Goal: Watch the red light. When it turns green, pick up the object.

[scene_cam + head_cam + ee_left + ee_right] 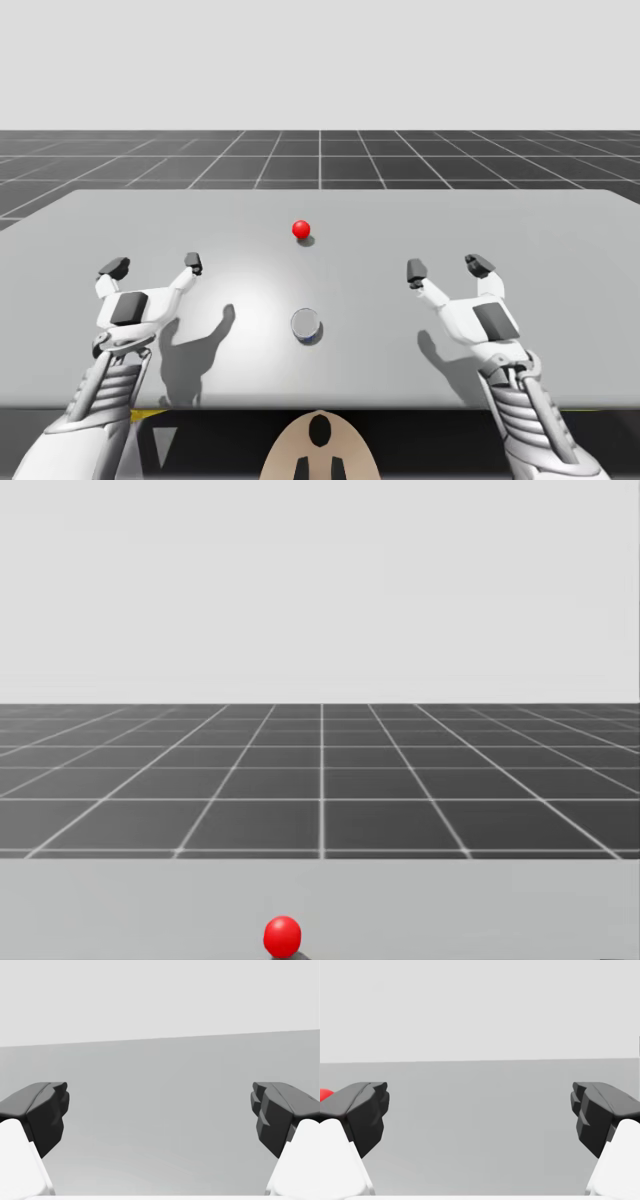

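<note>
High view: the silver round can point(306, 326) stands on the grey tabletop point(560, 230) between my arms, with the red light point(301, 229) beyond it and well apart. My left claw point(153, 266) and right claw point(448, 268) flank the can, both spread wide and holding nothing. Head view: the light glows red on the tabletop before a dark gridded floor point(320, 780); right wrist view: a red sliver of it sits beside one finger, whereas the left wrist view looks along grey tabletop.
</note>
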Motion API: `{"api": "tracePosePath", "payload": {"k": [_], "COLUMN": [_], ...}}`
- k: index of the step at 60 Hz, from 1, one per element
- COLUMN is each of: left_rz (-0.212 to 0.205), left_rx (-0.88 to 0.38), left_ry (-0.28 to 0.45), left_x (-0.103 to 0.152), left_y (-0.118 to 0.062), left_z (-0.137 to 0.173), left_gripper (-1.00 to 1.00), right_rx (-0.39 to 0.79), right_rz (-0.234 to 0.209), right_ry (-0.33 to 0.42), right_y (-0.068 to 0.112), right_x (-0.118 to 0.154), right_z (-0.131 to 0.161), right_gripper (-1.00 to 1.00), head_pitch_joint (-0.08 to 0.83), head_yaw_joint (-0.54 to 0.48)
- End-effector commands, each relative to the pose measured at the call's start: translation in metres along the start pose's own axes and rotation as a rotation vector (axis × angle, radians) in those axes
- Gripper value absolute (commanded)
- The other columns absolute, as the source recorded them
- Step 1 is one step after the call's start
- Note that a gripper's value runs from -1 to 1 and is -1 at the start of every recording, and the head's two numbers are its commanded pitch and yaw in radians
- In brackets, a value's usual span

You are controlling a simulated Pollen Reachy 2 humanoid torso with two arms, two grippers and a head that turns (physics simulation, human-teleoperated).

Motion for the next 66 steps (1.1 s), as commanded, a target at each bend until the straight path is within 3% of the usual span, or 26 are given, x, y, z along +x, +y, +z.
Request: {"api": "tracePosePath", "payload": {"k": [1, 7, 16, 50, 66], "left_rz": [0.002, 0.003, 0.002, 0.002, -0.006], "left_rx": [0.005, 0.005, 0.005, 0.005, 0.000], "left_ry": [0.002, 0.002, 0.002, 0.002, 0.008], "left_x": [0.0000, 0.0002, 0.0001, 0.0001, -0.0004], "left_y": [0.0002, 0.0003, 0.0003, 0.0003, -0.0002], "left_z": [-0.0004, -0.0005, -0.0005, -0.0005, -0.0009], "left_gripper": [-1.00, -1.00, -1.00, -1.00, -1.00], "right_rx": [-0.038, -0.036, -0.024, -0.007, 0.004], "right_rz": [-0.054, -0.025, -0.029, -0.038, -0.036], "right_ry": [-0.010, -0.016, -0.001, 0.026, 0.026], "right_y": [0.0053, 0.0077, 0.0061, 0.0057, 0.0050], "right_x": [-0.0013, 0.0010, -0.0004, -0.0030, -0.0040], "right_z": [0.0026, 0.0016, 0.0010, -0.0003, -0.0010], "right_gripper": [-1.00, -1.00, -1.00, -1.00, -1.00], "head_pitch_joint": [0.009, 0.011, 0.032, 0.345, 0.419], "head_yaw_joint": [0.00, 0.01, 0.00, 0.06, 0.09]}}
